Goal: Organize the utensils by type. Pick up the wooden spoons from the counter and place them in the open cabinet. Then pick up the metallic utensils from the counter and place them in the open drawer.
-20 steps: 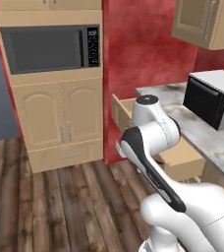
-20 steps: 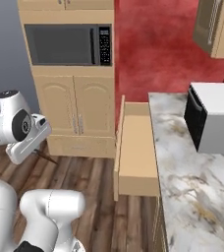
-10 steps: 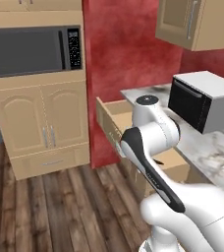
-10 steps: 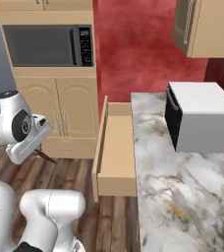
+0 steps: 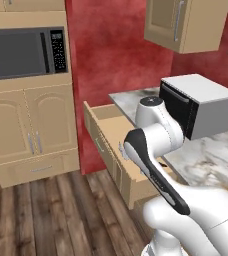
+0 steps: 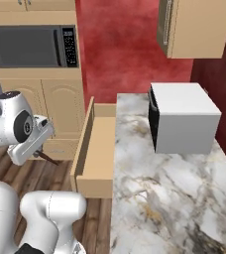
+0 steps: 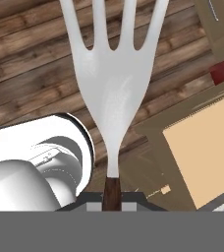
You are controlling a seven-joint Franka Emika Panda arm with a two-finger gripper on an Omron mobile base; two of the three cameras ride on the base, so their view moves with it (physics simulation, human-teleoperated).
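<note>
Fork (image 7: 115, 74): pale silver, 4 flat tines spreading from a smooth tapering neck, ending in a short dark brown handle; it rises from the bottom of the hand view with the tines pointing away from the hand, over wooden floor planks (image 7: 30, 64). Pincer (image 7: 112, 199): together, clamped on the fork at its dark handle; in the right base view the pincer (image 6: 44, 155) sits low beside the arm's wrist, above the floor and left of the drawer, with a thin dark piece jutting from it. Open drawer (image 6: 97, 149): wide, shallow, light tan, pulled well out from under the counter, flat bottom bare, front panel toward the floor side; in the left base view its silver bar handle (image 5: 100, 146) shows on the front. The drawer's near rim lies close to the right of the held fork in the hand view, seen as a tan panel (image 7: 207, 147). Counter (image 6: 154, 198): white-grey marble with brown veins, its left edge running along the drawer's side. Countertop oven: white box with dark door, standing on the counter's far part. Open floor lies left of the drawer, before the tall cabinet (image 5: 26, 125).
</note>
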